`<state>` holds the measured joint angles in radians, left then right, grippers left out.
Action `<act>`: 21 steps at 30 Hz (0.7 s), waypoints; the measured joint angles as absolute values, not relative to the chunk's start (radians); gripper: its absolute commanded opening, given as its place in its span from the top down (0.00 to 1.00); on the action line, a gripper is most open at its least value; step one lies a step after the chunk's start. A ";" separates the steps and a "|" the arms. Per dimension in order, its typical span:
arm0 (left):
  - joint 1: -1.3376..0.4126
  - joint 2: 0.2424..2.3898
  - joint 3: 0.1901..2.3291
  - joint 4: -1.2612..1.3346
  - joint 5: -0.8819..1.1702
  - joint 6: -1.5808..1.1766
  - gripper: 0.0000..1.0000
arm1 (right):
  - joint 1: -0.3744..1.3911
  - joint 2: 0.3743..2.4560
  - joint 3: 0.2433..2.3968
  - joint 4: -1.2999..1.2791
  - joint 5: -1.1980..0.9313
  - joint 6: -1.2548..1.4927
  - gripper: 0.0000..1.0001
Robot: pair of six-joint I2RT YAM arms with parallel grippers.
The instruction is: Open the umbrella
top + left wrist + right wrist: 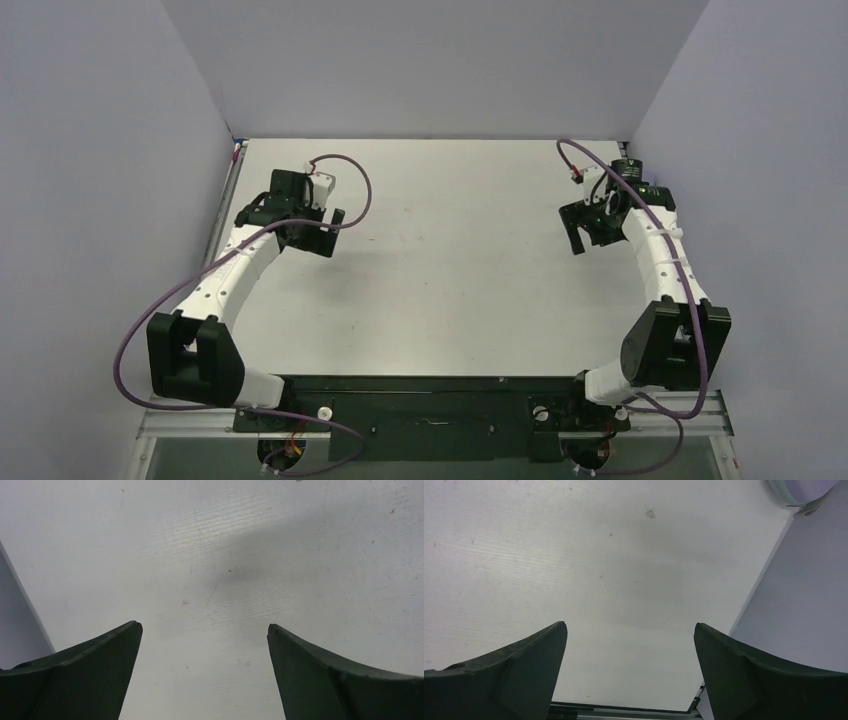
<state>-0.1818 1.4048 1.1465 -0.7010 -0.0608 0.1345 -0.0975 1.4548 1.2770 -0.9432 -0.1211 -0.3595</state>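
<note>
Two grippers hung over the white table point(450, 270), well apart, each near its own side wall. The left gripper point(330, 232) sat toward the far left. In the left wrist view the left gripper point(202, 626) had its dark fingers point(90, 675) spread wide, with only bare, lightly scuffed tabletop in the gap between them and nothing touching either tip.

The right gripper point(576, 230) sat toward the far right, close to the right wall point(804, 605). In its own camera the right gripper point(630, 624) also showed its fingers point(764, 680) spread wide, again with only plain table surface between them.

The overhead view did not show the umbrella anywhere on the open part of the table. The one possible trace was a pale lavender shape point(801, 487) with a greyish rim. It was cut off by the top right corner of the right wrist view and lay where the table met the right wall. It was beyond the right fingertips and off to their right, well apart from them and not between them. So little of it showed that I could not tell whether it was the umbrella's canopy, its handle or something else. In the overhead view the right arm covered that corner.
</note>
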 measured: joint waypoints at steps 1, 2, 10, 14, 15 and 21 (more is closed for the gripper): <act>-0.182 1.407 1.153 -0.704 -0.059 0.134 0.03 | -0.108 1.468 1.296 -0.951 -0.122 -0.367 0.09; -0.182 1.411 1.166 -0.708 -0.055 0.134 0.03 | -0.130 1.487 1.322 -0.956 -0.122 -0.378 0.11; -0.182 1.474 1.267 -0.727 -0.037 0.138 0.03 | -0.348 1.685 1.526 -0.973 -0.089 -0.424 0.24; -0.182 1.474 1.269 -0.739 -0.025 0.147 0.03 | -0.416 1.785 1.631 -0.977 -0.046 -0.477 0.29; -0.182 1.474 1.269 -0.743 -0.023 0.151 0.03 | -0.427 1.809 1.654 -0.976 -0.033 -0.492 0.32; -0.182 1.474 1.277 -0.757 -0.024 0.167 0.03 | -0.450 1.897 1.708 -0.951 0.012 -0.601 0.44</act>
<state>-0.1818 1.4742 1.2774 -0.7567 -0.0242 0.1669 -0.4500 1.8973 1.7084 -0.9512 0.0120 -0.6014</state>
